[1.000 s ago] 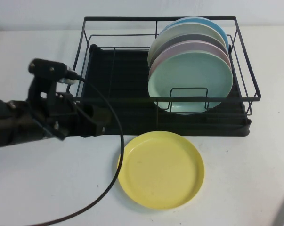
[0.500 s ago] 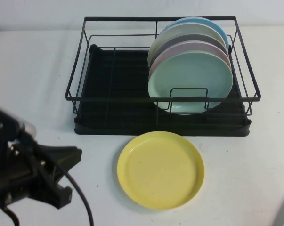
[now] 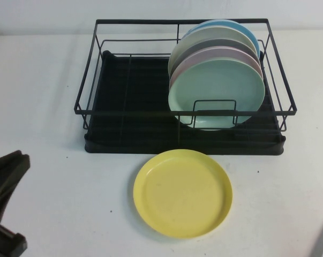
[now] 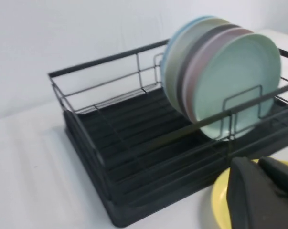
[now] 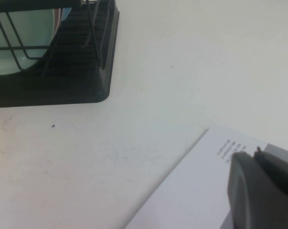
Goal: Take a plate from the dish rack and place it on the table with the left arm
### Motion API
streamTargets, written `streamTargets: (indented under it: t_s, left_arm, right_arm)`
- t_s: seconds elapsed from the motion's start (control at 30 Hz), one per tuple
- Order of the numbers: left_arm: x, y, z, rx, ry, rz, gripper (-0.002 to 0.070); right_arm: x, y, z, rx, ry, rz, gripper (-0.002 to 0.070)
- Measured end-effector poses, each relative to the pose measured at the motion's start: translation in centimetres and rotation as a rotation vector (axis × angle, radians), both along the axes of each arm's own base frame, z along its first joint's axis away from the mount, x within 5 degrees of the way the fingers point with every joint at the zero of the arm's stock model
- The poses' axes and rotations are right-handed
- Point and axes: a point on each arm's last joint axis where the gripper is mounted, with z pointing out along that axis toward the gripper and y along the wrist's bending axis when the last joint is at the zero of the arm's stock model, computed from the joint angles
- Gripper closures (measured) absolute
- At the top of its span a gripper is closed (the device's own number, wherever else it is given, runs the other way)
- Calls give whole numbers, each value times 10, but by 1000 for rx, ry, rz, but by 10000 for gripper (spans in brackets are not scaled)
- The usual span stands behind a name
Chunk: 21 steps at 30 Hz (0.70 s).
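Fingers (image 4: 258, 195) of the left gripper (image 4: 270, 193) are pressed together with nothing between them; in the left wrist view they show as two dark blocks side by side, in front of the edge of the yellow plate (image 3: 182, 193). In the high view the left gripper is only a dark shape at the near left corner of the table (image 3: 43, 80), well apart from the plate and from the dish rack (image 3: 129, 107).

Fingers (image 5: 258, 191) of the right gripper (image 5: 265, 191) also look closed, one grey pad against the other, and they hold nothing. This gripper hangs above a white sheet of paper (image 5: 196, 191) with small print, which lies on the table near the right corner of the rack. The right arm does not show in the high view.

The yellow plate lies flat on the table, face up, just in front of the front wall of the dish rack and a little to the right of the middle. Its rim is close to the black tray base, but I cannot tell if they touch.

Inside the rack, in the right half, other plates stand on edge, one behind another: a mint-green plate (image 3: 217, 93) in front, then a pink plate (image 3: 204, 56), then grey, pale and blue ones. The left half of the rack shows only the black base
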Motion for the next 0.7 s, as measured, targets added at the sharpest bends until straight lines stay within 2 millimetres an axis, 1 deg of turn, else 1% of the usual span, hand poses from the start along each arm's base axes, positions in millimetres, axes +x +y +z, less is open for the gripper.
streamTargets:
  t_s: [0.1,0.3,0.47,0.5,0.53,0.6,0.7]
  left_arm:
    - [-4,6,-12,-21,-27,48,676]
    - [-11,20,-58,-173,-37,195,676]
    - [-20,28,-93,-218,-80,243,676]
    - [-22,29,-101,-269,-60,256,676]
    - [-23,30,-106,-303,-43,270,676]
    - [-26,32,-111,-319,-20,297,676]
    - [-29,36,-117,-251,-4,345,678]
  right_arm:
    - [0,0,0,0,0,0,697]
    - [0,0,0,0,0,0,696]
    - [0,0,0,0,0,0,696]
    - [0,0,0,0,0,0,696]
    - [0,0,0,0,0,0,696]
    - [0,0,0,0,0,0,697]
    - [0,0,0,0,0,0,696]
